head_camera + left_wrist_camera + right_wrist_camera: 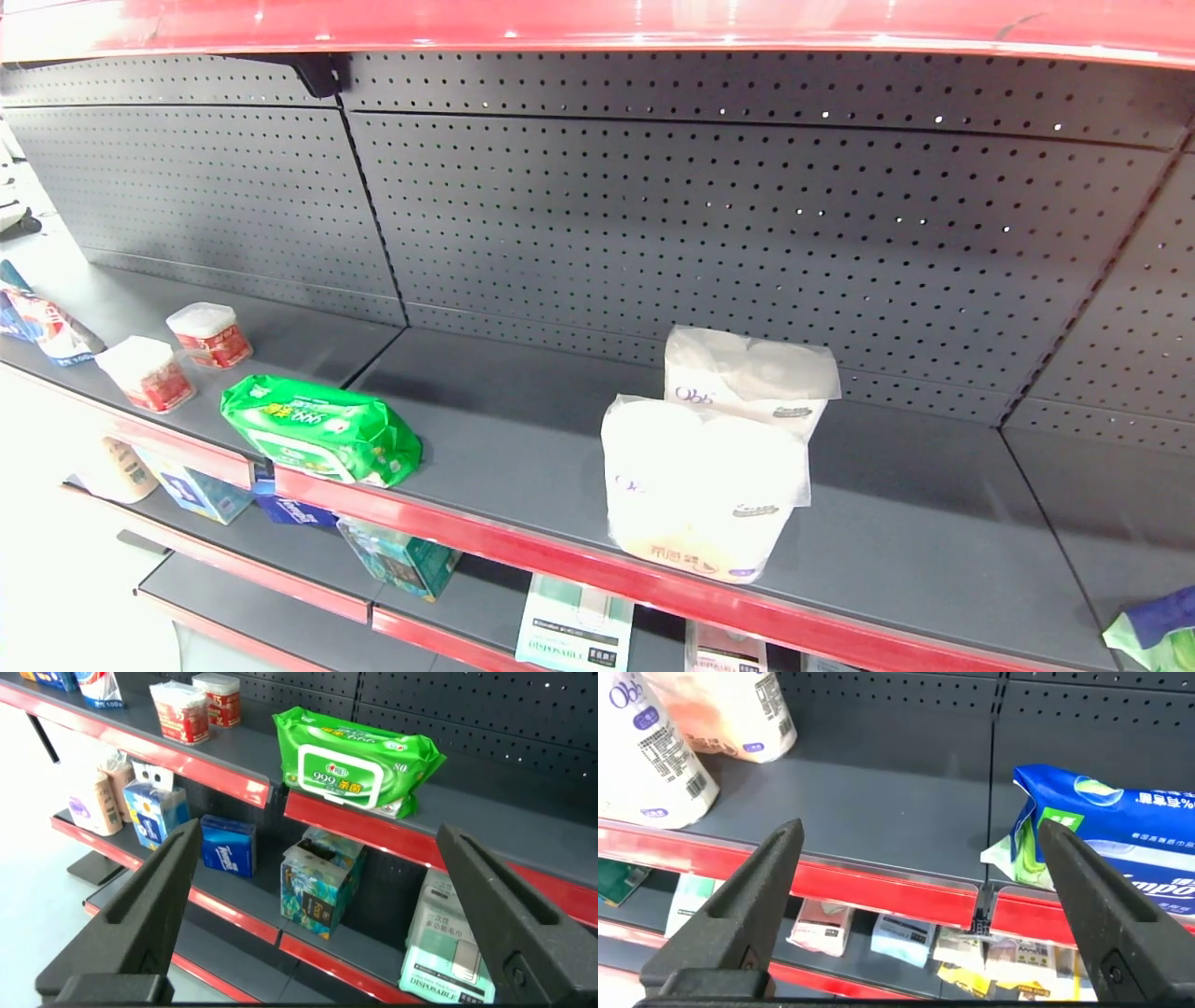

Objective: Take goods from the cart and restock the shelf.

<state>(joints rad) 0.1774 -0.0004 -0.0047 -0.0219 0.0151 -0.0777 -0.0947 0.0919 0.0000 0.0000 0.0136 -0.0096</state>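
Observation:
A grey shelf (523,439) with a red front rail carries the goods. On it lie a green wipes pack (320,430), two white tissue roll packs (709,476) one behind the other, and two small red-and-white tubs (149,373). My left gripper (318,905) hangs open in front of the shelf rail, below the green wipes pack (360,761), with nothing between its fingers. My right gripper (920,915) is open and empty too, held before the rail between the tissue packs (654,747) and a blue-and-green wipes pack (1111,826).
Lower shelves hold boxes and packs: a teal box (320,882), blue tissue packs (227,847), a white disposable pack (444,952). A black pegboard back wall (709,205) and a red upper shelf edge (597,28) bound the shelf space. Bare shelf lies right of the tissue packs (934,523).

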